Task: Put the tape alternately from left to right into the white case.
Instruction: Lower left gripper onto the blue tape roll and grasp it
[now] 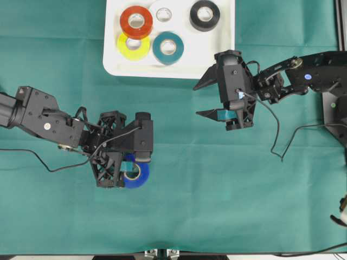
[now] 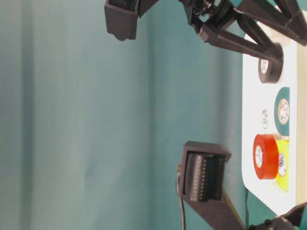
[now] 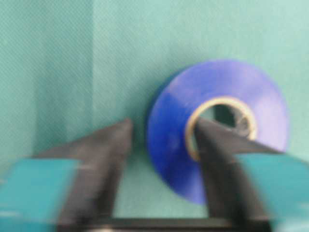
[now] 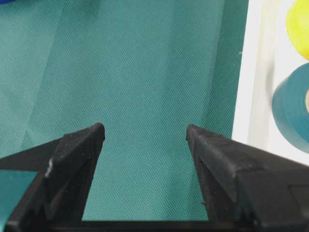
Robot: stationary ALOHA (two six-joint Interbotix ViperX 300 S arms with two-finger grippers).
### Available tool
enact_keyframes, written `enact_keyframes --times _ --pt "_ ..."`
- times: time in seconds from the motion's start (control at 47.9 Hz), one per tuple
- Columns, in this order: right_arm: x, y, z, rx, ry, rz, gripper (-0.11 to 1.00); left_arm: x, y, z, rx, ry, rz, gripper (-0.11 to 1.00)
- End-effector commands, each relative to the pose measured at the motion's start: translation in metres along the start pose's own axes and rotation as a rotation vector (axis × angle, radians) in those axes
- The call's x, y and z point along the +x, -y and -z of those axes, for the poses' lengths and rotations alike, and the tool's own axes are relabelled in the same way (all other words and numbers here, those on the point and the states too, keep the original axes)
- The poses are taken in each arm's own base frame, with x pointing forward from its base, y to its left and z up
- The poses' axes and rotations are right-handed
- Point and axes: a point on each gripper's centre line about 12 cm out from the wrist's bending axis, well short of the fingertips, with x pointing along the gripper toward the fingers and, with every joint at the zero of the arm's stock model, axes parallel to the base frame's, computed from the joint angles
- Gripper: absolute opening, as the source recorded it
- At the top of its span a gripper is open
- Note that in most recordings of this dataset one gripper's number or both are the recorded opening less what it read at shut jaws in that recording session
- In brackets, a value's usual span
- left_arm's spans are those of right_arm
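A blue tape roll (image 1: 142,176) lies flat on the green cloth. My left gripper (image 1: 129,169) is over it, closing. In the left wrist view one finger (image 3: 217,145) dips into the hole of the blue roll (image 3: 260,87), and the other finger (image 3: 111,145) stands outside its wall with a gap; the left gripper (image 3: 162,123) straddles that wall. The white case (image 1: 222,59) at the back holds a red roll (image 1: 136,21) lying on a yellow one (image 1: 133,49), plus a teal (image 1: 168,47), a black (image 1: 205,14) and a small white roll (image 1: 164,14). My right gripper (image 1: 198,100) hangs open and empty just right of the case's front corner.
Green cloth (image 1: 227,195) covers the table. In the right wrist view the open right gripper (image 4: 145,130) is above bare cloth, with the case rim (image 4: 246,82), the teal roll (image 4: 294,108) and the yellow roll (image 4: 298,19) to its right. Cables trail beside both arms.
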Motion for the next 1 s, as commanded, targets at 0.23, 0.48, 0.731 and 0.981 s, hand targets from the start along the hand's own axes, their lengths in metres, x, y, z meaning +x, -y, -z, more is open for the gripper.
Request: enact_keyframes --times 0.23,0.48,0.731,0.981 --pt "-0.002 -0.001 -0.011 -0.003 0.033 -0.003 0.76 -0.010 0.001 -0.008 -0.001 0.036 0.008 -0.03" --pt "-0.001 -0.001 -0.011 -0.003 0.031 -0.003 0.76 -0.032 0.006 -0.021 0.001 0.099 0.028 -0.03" --pt "-0.001 -0.001 -0.010 -0.002 0.030 -0.003 0.76 -0.060 0.008 -0.029 0.005 0.156 0.046 -0.03" --pt "-0.001 -0.001 -0.010 -0.004 0.028 -0.003 0.76 -0.071 0.007 -0.030 0.010 0.170 0.048 -0.03"
